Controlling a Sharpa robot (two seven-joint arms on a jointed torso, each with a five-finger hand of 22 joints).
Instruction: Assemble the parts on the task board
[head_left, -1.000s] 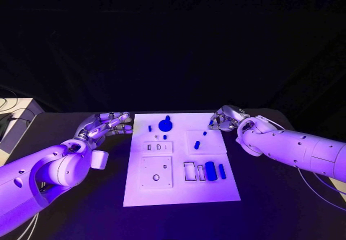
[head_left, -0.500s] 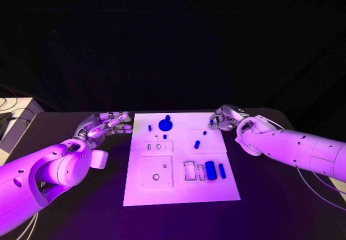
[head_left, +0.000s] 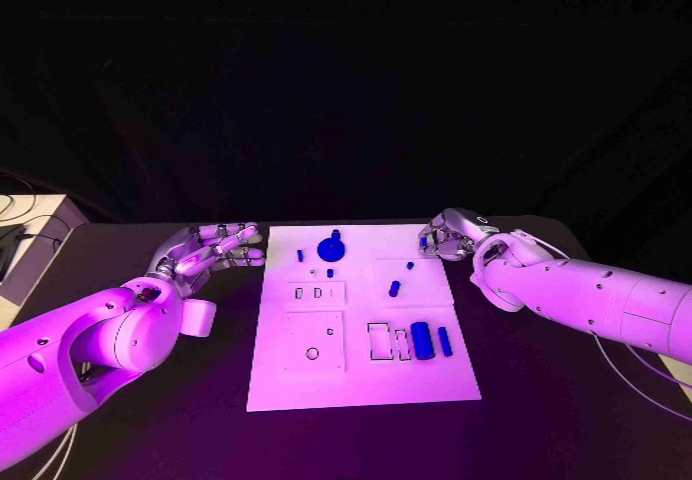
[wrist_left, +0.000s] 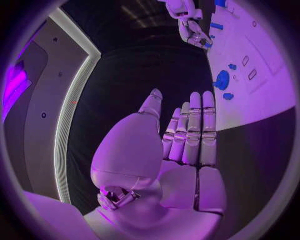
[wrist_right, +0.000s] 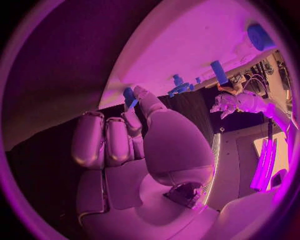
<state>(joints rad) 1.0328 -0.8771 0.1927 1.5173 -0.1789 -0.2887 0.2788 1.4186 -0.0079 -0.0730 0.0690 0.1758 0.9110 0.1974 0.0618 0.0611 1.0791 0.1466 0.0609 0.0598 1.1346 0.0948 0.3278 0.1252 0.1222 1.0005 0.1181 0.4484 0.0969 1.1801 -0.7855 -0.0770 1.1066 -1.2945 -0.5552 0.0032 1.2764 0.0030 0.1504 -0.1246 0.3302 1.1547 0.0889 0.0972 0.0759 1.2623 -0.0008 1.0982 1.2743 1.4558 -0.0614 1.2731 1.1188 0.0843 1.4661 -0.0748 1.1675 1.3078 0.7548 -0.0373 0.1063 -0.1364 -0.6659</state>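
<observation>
The white task board (head_left: 361, 385) lies lengthwise in the middle of the black table. On it are a round blue part (head_left: 332, 243) at the far end, small blue pegs (head_left: 392, 289) in the middle, and a thick blue cylinder (head_left: 421, 340) beside a slim blue bar (head_left: 444, 342). My left hand (head_left: 216, 250) hovers off the board's far left corner, fingers straight and holding nothing (wrist_left: 187, 135). At the far right corner, my right hand (head_left: 450, 238) pinches a small blue part (wrist_right: 129, 95) between thumb and a finger. That part also shows in the left wrist view (wrist_left: 206, 44).
Two square white plates with cut-outs (head_left: 317, 293) (head_left: 313, 345) sit on the board's left half, and rectangular slots (head_left: 379, 341) lie next to the cylinder. A pale box with cables (head_left: 29, 235) stands at the table's left edge. A thin cable (head_left: 635, 370) hangs by my right arm.
</observation>
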